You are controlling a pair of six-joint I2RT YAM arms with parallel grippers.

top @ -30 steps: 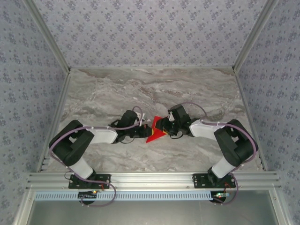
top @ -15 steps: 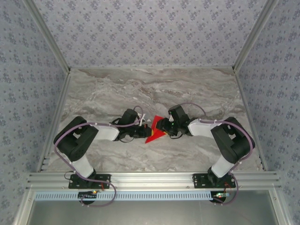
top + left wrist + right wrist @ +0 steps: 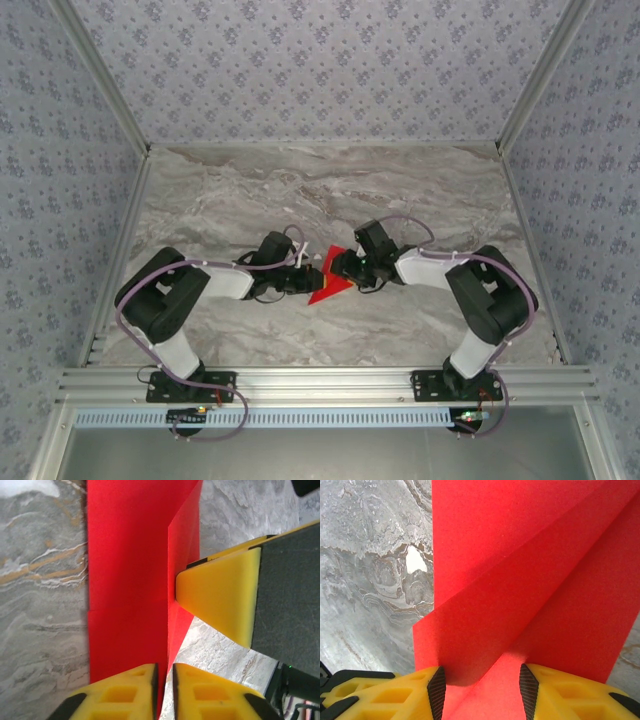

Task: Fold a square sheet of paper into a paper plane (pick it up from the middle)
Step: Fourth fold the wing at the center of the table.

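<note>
- Left arm (image 3: 165,300): crouched low over the table (image 3: 300,190). Its elbow has drawn in a little over the last second, and it has sat still since.
- Left gripper (image 3: 163,671): jaws almost together, with a raised layer of the paper (image 3: 127,565) in the slit between them. They have just eased open and no longer pinch that edge.
- Paper: mid-table, between the two grippers. It is partly folded into layers with a diagonal crease, and its point aims near-left. It lies where it did a second ago.
- Right gripper (image 3: 481,674): has barely moved over the paper, close to the left gripper, and hides about as much red from above as before. Its jaws stand part-way apart, astride a raised fold. In the left wrist view one fingertip (image 3: 217,600) butts against the standing flap. I cannot tell whether the pads squeeze the fold.
- Right arm (image 3: 490,295): elbow pulled in toward the centre.
- Meaning: the right gripper looks to be pushing a flap over while the left one lets go of the sheet. The folding seems about midway, since the paper is layered but not yet a narrow dart. Now that the left pinch has slackened, the paper could skid and the crease might not set.
</note>
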